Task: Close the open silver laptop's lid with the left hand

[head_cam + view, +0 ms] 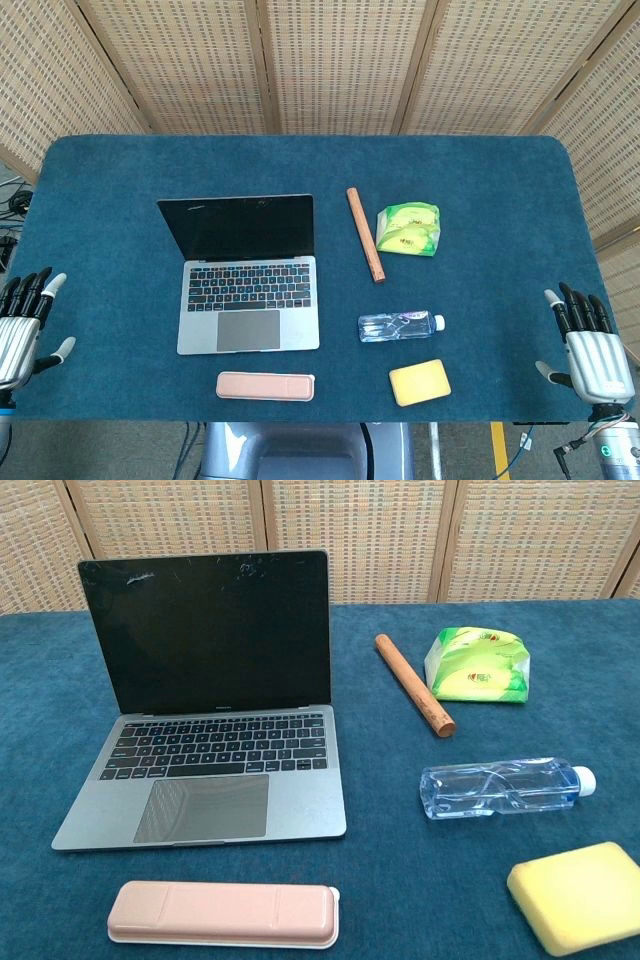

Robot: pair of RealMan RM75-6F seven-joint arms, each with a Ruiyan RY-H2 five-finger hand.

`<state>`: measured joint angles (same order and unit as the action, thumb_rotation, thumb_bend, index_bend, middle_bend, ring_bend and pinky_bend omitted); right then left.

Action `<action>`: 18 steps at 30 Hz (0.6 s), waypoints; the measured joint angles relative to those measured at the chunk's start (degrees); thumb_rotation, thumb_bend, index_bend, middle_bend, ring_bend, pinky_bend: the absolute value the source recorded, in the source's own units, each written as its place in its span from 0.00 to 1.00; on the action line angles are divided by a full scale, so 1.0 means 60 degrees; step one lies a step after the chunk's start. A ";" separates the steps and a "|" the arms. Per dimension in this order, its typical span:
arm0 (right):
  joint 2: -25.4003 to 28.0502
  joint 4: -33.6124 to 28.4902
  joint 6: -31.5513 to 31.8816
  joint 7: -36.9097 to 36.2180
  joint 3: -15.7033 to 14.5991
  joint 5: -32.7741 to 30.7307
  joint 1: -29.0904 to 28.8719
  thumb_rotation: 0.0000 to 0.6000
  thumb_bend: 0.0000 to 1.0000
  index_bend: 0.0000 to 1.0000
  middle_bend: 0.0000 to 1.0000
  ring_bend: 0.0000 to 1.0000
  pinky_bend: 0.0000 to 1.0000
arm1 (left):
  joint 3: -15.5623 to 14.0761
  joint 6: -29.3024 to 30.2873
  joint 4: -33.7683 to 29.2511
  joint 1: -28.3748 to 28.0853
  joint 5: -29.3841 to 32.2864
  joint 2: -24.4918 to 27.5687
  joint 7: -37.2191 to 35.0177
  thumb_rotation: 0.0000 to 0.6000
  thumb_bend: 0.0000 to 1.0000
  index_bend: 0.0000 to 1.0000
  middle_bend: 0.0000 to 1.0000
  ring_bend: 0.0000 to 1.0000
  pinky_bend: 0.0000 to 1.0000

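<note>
Laptop (249, 300) open, no readable lettering; left hand (22, 322) and right hand (588, 345) splayed, empty.

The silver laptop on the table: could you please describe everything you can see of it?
The silver laptop stands open on the blue table, left of centre, its lid upright and leaning slightly back. The dark screen is off and shows smudges near its top edge. The metal-looking base carries a black keyboard and a wide grey trackpad. A pink case lies just in front of it, apart. Neither hand touches it; the left hand hovers open above the table's left edge.
</note>
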<state>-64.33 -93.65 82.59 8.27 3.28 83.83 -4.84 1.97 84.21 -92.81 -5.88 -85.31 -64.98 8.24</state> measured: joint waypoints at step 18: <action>-0.0002 -0.0033 0.0017 0.0146 0.0012 -0.0051 0.0012 1.00 0.05 0.00 0.00 0.00 0.00 | -0.0019 0.0075 -0.0069 0.0020 -0.0105 0.0043 -0.0101 1.00 0.28 0.00 0.00 0.00 0.00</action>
<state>-64.34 -93.85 82.69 9.15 3.35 83.53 -4.77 1.85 84.66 -93.22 -5.75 -85.94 -64.73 7.63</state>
